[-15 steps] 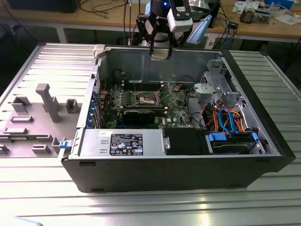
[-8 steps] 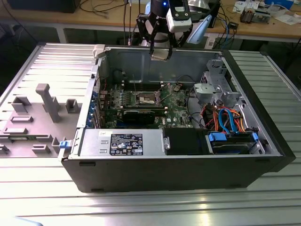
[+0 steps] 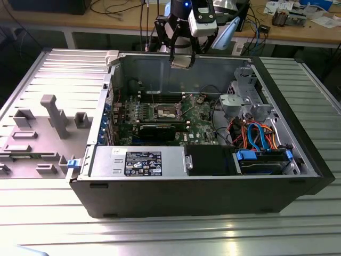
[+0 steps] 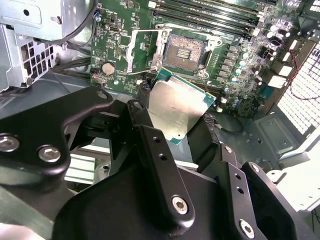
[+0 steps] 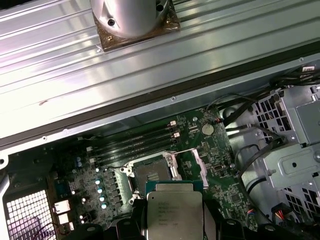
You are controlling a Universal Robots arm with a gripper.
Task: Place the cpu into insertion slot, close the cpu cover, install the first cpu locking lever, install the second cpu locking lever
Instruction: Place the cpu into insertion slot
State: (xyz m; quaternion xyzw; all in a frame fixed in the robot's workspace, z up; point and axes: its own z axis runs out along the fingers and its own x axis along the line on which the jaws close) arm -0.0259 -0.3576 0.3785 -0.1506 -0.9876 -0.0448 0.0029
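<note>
Between your jaws sits the small, flat, square cpu with its dull silver-grey metal top [image 4: 177, 107]. They are closed narrowly on two opposite edges. That hold, I judge, leaves the chip's underside free of the jaws for seating.

Below the jaws and well apart from the chip lies the square insertion slot with its pale contact field and silver rim [image 4: 184, 52]. It is bare on the green motherboard [image 4: 107, 35], so placement is not yet done.

Just beside the slot, on the side away from the jaws' line of approach, the thin silver-grey metal frame of the cpu cover [image 4: 132, 50] stands swung open. This leaves the contacts exposed from above.

Under the jaws in the exterior view, the open black computer case [image 3: 202, 197] rests on the ribbed metal table [image 3: 160, 234]. You are holding high, above the case's rim. I judge that height keeps the chip clear of the case walls and cabling.
</note>
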